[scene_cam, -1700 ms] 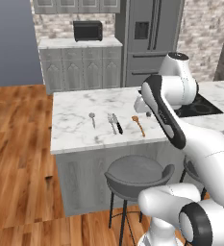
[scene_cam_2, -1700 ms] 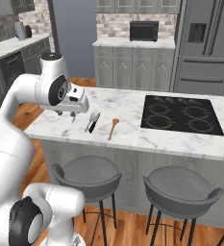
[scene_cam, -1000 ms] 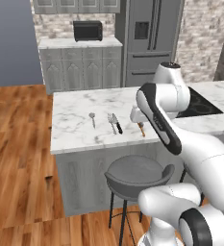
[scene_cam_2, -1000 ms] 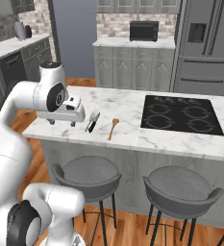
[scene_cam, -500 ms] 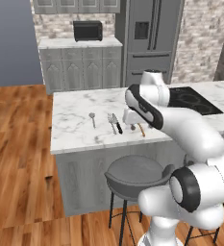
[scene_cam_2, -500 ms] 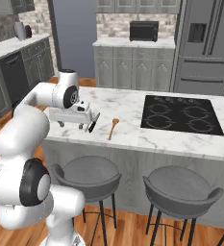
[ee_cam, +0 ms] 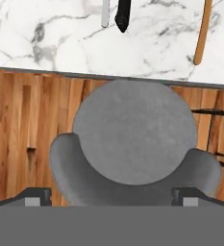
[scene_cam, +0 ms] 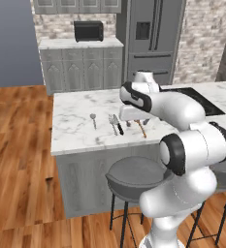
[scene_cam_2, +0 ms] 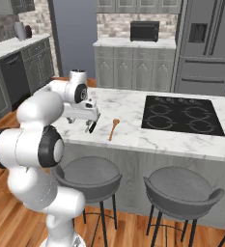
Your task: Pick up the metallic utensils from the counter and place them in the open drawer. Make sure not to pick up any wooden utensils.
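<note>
The counter (scene_cam: 80, 133) carries all the cutlery in sight, so as far as the pictures show nothing has been moved off it yet; no drawer can be made out in these views, so whether it stands open and where it is cannot be told. The stool (ee_cam: 132, 144) sits just below the counter edge, under the hand. The gripper (scene_cam: 132, 122) hangs high over the stool, short of the counter's near edge, with its jaws wide apart and nothing between them. The wooden spoon (scene_cam_2: 113, 129) lies on the counter, to be left alone. The knife (scene_cam: 119, 128) and fork (scene_cam: 114, 124) lie side by side; the spoon (scene_cam: 93, 119) lies a little apart. Judging by this, all three metal pieces are yet to be picked and stowed.
</note>
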You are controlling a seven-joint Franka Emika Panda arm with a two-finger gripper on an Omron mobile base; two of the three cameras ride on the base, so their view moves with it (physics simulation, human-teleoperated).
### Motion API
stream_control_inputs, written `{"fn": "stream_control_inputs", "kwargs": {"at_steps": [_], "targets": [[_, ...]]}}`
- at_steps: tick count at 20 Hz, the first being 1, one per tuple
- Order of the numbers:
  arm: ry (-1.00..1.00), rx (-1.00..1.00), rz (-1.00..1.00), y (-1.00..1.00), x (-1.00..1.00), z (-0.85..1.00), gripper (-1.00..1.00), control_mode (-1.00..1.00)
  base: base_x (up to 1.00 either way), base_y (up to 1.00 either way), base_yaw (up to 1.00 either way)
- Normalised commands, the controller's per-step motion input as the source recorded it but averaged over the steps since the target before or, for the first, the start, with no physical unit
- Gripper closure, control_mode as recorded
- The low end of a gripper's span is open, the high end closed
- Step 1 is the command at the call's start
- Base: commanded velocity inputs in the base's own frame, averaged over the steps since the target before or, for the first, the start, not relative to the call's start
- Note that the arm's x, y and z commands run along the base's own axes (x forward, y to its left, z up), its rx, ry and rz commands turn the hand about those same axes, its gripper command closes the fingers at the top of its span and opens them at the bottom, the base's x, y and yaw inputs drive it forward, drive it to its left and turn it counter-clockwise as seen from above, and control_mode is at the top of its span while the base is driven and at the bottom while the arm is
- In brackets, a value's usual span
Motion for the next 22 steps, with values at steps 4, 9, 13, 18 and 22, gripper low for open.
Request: {"fn": "stream_control_inputs", "kwargs": {"at_steps": [4, 9, 13, 18, 22], "targets": [[0.00, 0.00, 0.00, 0.00, 0.63, -0.49, -1.00, -1.00, 0.00, 0.00, 0.00], [0.00, 0.00, 0.01, 0.00, 0.58, -0.49, -1.00, -1.00, 0.00, 0.00, 0.00], [0.00, 0.00, 0.00, 0.00, 0.50, -0.39, -1.00, -1.00, 0.00, 0.00, 0.00], [-0.01, 0.00, 0.00, 0.00, 0.52, -0.32, -1.00, -1.00, 0.00, 0.00, 0.00], [-0.04, 0.00, 0.00, 0.00, 0.48, -0.28, -1.00, -1.00, 0.00, 0.00, 0.00]]}}
